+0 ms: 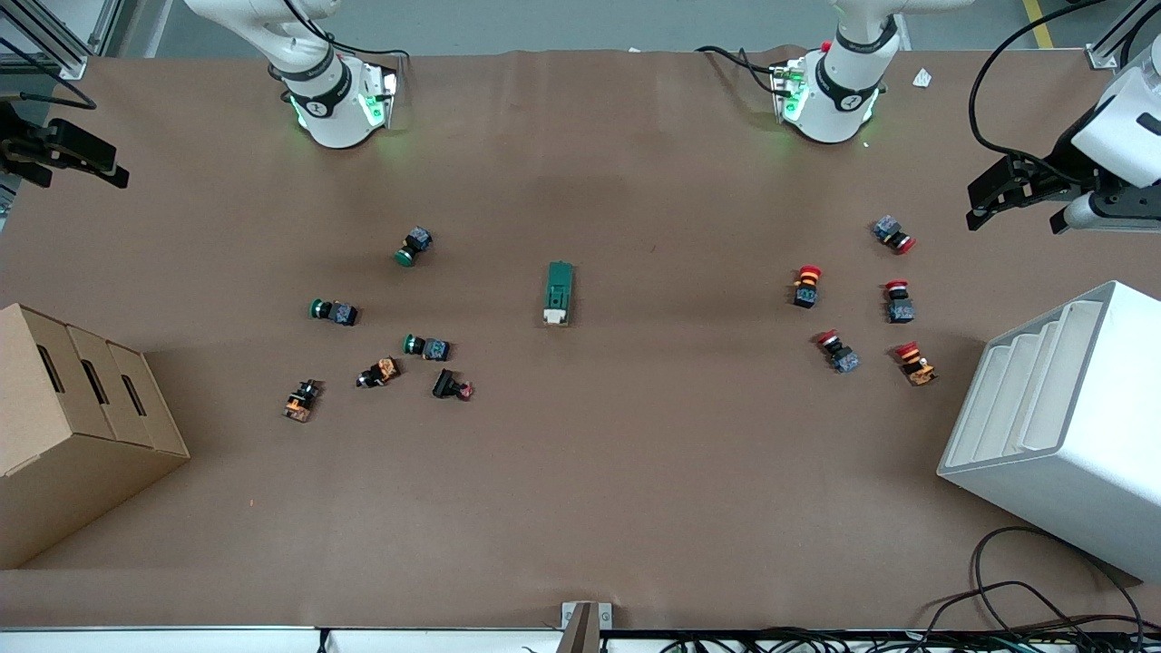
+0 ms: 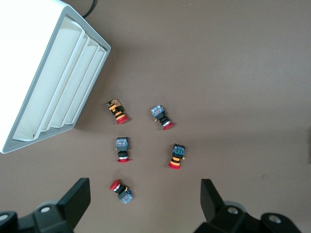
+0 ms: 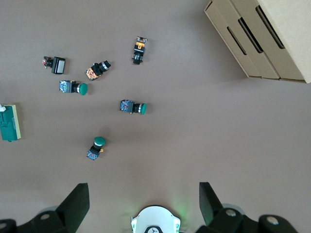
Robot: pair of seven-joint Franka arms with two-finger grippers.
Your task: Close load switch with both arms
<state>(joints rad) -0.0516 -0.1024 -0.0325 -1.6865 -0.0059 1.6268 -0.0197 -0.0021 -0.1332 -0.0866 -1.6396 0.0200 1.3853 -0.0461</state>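
The load switch (image 1: 558,292), a dark green block with a cream lever end, lies alone at the table's middle. It also shows at the edge of the right wrist view (image 3: 9,124). My left gripper (image 1: 1016,210) hangs open and empty high over the left arm's end of the table, above the red buttons (image 2: 144,201). My right gripper (image 1: 77,161) hangs open and empty high over the right arm's end, with its own base at the edge of its view. Both are well away from the switch.
Several red mushroom buttons (image 1: 807,286) lie toward the left arm's end, beside a white slotted bin (image 1: 1061,426). Green pushbuttons (image 1: 413,247) and other small switches (image 1: 381,372) lie toward the right arm's end, near a cardboard box (image 1: 73,408).
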